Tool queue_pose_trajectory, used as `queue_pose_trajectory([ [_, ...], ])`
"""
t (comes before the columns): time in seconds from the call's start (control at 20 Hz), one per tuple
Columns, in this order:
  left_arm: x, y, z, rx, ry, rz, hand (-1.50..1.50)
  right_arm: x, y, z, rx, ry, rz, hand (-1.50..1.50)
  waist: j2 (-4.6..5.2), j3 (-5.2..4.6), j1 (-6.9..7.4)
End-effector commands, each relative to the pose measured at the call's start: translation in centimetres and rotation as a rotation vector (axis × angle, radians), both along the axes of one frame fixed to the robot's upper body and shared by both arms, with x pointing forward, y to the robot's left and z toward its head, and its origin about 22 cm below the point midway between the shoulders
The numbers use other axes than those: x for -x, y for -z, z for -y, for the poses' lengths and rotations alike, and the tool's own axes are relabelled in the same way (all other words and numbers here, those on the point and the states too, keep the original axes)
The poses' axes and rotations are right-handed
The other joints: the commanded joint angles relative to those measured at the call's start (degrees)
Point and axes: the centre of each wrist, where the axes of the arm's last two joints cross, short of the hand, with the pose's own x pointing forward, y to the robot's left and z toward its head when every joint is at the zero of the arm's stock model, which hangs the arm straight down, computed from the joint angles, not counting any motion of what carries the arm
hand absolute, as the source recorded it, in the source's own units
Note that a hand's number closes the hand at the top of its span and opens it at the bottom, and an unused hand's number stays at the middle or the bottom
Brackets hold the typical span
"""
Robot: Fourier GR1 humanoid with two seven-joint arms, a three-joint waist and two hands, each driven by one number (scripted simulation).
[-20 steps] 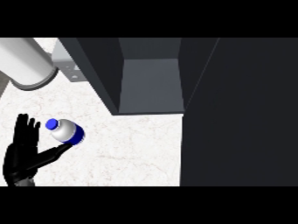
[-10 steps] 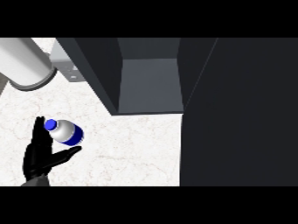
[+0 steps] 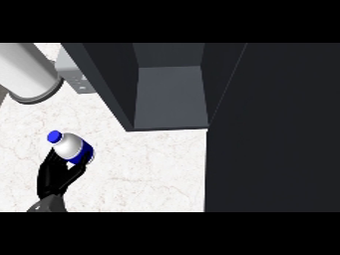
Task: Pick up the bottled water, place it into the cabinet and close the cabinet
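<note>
Bottle [image 3: 71, 147]: white body, blue cap, blue band near its lower part. It sits at the left of the marble counter [image 3: 150, 164], tilted, with the cap pointing toward the upper left.

Left hand [image 3: 57, 174]: enters from the lower edge of the head view, at the left. Its black fingers are curled round the lower part of the bottle, grasping it. The grey forearm shows only at the very bottom edge.

Cabinet [image 3: 169, 94]: dark, standing on the counter toward the upper middle, well apart from the bottle. It is open; the grey interior floor and side walls are visible. The cabinet door [image 3: 283, 129] is a large dark panel that fills the right side of the view.

White cylinder [image 3: 18, 69]: lies at the upper left, beside the cabinet, on the counter edge.

Right hand: does not appear in the view.
</note>
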Motion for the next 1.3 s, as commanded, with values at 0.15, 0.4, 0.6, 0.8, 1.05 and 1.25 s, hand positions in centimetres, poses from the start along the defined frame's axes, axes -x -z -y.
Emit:
queue_pose_trajectory([
  [0.15, -0.2, 1.2, 1.8, -0.178, 0.015, 0.015, 1.50, 0.3, -2.9, -0.7, 0.002, 0.020, 0.054, -1.50, 0.21, -0.08, -0.11],
  [0.4, -0.7, 0.7, 0.6, -0.322, 0.073, 0.097, 1.50, 0.7, -2.6, -0.1, 0.015, 0.002, 0.042, -1.50, 0.01, 0.00, -0.06],
  [0.6, 0.9, 2.4, 5.2, -0.311, 0.319, 0.151, 1.50, 0.1, -1.9, 0.5, 0.007, 0.027, 0.058, -1.50, -0.05, 0.11, 0.91],
  [0.8, 1.1, 2.6, 7.4, -0.270, 0.387, 0.180, 1.50, 0.5, -2.8, -0.4, -0.009, 0.028, 0.056, -1.50, -0.26, 0.11, 1.38],
  [1.05, -2.5, 0.4, 9.8, -0.239, 0.420, 0.178, 1.50, 0.9, -3.0, -0.4, 0.012, 0.018, 0.030, -1.50, -0.42, 0.17, 1.41],
  [1.25, -4.3, -1.1, 11.9, -0.185, 0.480, 0.219, 1.50, 0.8, -3.5, -0.3, 0.012, 0.024, 0.041, -1.50, -0.52, 0.15, 1.23],
])
